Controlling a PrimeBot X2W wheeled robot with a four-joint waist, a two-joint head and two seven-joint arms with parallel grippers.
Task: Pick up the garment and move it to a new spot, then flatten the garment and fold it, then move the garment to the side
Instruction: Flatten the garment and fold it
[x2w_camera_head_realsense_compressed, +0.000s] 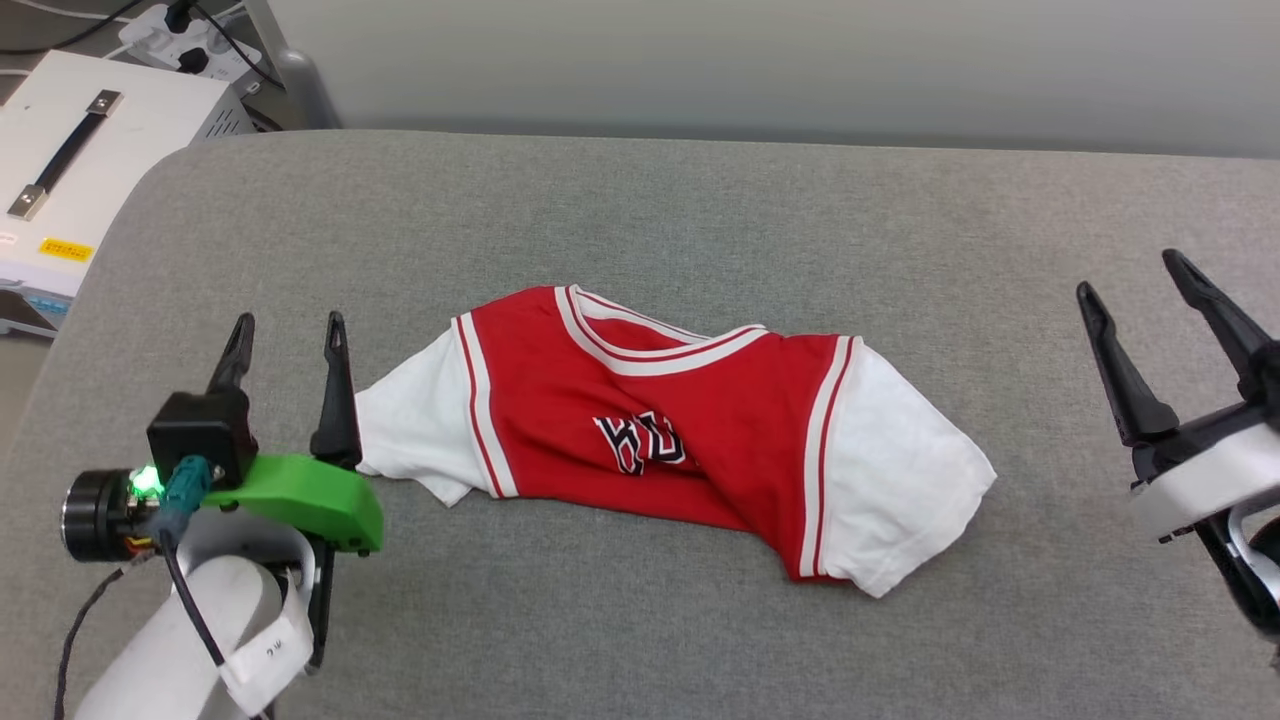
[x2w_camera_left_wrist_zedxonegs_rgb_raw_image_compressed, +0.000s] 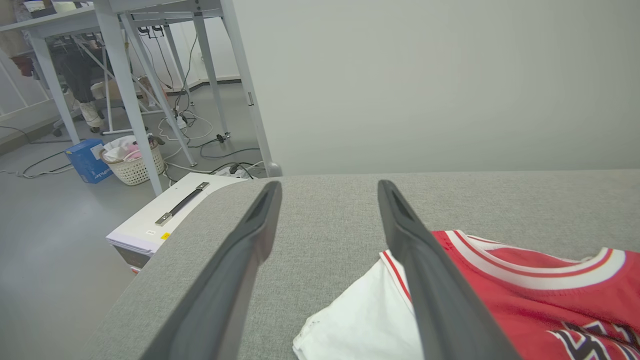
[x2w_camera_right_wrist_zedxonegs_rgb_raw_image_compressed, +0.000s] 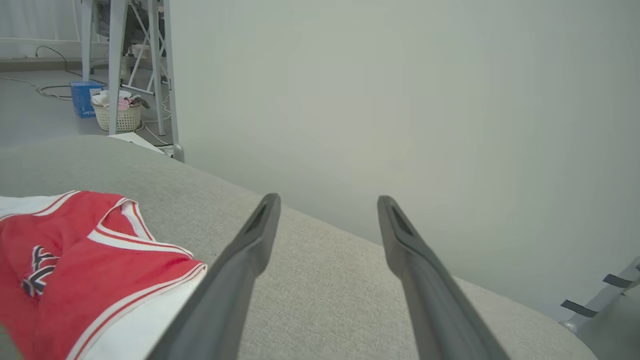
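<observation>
- Shirt (x2w_camera_head_realsense_compressed: 650, 420) lies mid tabletop (x2w_camera_head_realsense_compressed: 700, 200), chest up and collar toward the far edge. It is bunched, with the lower part tucked under and the letters half hidden.
- My left pincer (x2w_camera_head_realsense_compressed: 289, 322) is at the near left, fingers apart with nothing between them. Its right finger is near the white sleeve (x2w_camera_head_realsense_compressed: 410, 430) but well above it, not touching.
- My right pincer (x2w_camera_head_realsense_compressed: 1128, 275) also has its fingers apart and is empty, well right of the shirt.
- Judgement: one pincer on each side suits tugging the sleeves outward to flatten. Folding not yet begun.
- Risk: the tucked hem keeps its creases unless drawn toward me.
</observation>
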